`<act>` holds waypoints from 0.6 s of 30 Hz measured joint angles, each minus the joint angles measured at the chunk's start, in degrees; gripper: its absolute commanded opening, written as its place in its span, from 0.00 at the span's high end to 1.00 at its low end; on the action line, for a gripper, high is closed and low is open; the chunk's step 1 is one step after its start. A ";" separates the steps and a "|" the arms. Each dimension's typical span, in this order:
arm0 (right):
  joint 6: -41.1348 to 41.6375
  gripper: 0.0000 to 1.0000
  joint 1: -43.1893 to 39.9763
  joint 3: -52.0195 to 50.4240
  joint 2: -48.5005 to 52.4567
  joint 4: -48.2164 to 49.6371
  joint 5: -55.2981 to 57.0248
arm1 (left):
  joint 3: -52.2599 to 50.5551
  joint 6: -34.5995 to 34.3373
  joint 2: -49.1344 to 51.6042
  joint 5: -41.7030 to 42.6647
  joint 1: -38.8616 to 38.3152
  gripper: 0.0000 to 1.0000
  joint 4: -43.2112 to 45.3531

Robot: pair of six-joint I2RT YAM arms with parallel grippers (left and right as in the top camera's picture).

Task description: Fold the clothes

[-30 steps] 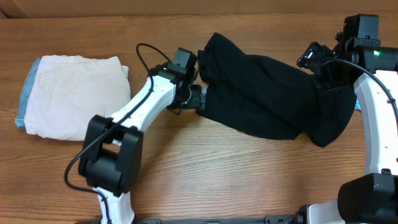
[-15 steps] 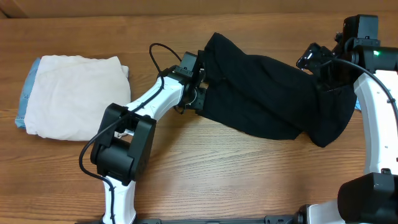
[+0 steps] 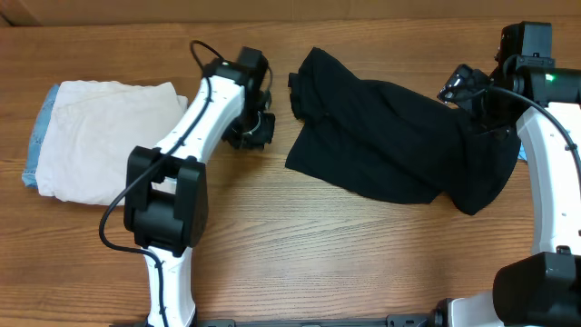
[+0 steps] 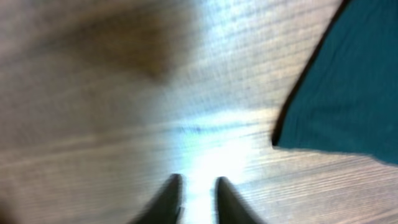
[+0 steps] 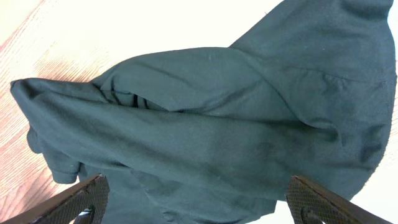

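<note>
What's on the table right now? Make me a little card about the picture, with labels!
table: wooden
black T-shirt: crumpled and unfolded, right of the middle
cream garment: folded, far left
light blue cloth: only its edge peeks out under the cream garment
left gripper: over bare wood between the two piles, fingers a narrow gap apart, holding nothing, clear of the black T-shirt
right gripper: above the black T-shirt's right part, jaws wide, not pinching the cloth
</note>
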 measured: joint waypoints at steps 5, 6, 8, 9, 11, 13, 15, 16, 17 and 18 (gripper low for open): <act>0.00 0.05 0.00 0.00 0.00 -0.04 0.28 | -0.09 3.39 0.22 3.82 -2.23 0.11 6.99; 0.04 0.05 0.00 0.00 0.00 -0.04 0.28 | -0.09 4.11 0.42 4.17 -3.45 0.11 7.61; 0.00 0.05 0.00 0.00 0.00 -0.20 0.33 | -0.09 5.55 1.29 4.48 -6.38 0.12 8.66; 0.02 0.05 0.00 0.00 0.00 -0.35 0.39 | -0.09 6.23 2.27 4.37 -8.15 0.13 8.74; -0.02 0.05 0.00 0.00 0.00 -1.14 0.39 | -0.09 6.47 3.89 4.20 -10.03 0.14 8.55; 0.02 0.05 0.00 0.00 0.00 -1.49 0.42 | -0.09 6.47 5.42 4.02 -10.29 0.14 8.33; 0.02 0.05 0.00 0.00 0.00 -1.51 0.39 | 0.02 6.51 6.29 4.15 -9.94 0.16 8.33; 0.02 0.05 0.00 0.00 0.00 -1.46 0.42 | 0.02 6.49 6.29 4.00 -9.90 0.20 8.41; 0.00 0.05 0.00 0.00 0.00 -1.46 0.42 | 0.04 6.49 6.34 4.20 -9.68 0.28 8.41; 0.02 0.05 0.00 0.00 0.00 -1.51 0.42 | 0.04 6.71 6.45 4.48 -9.57 0.48 8.26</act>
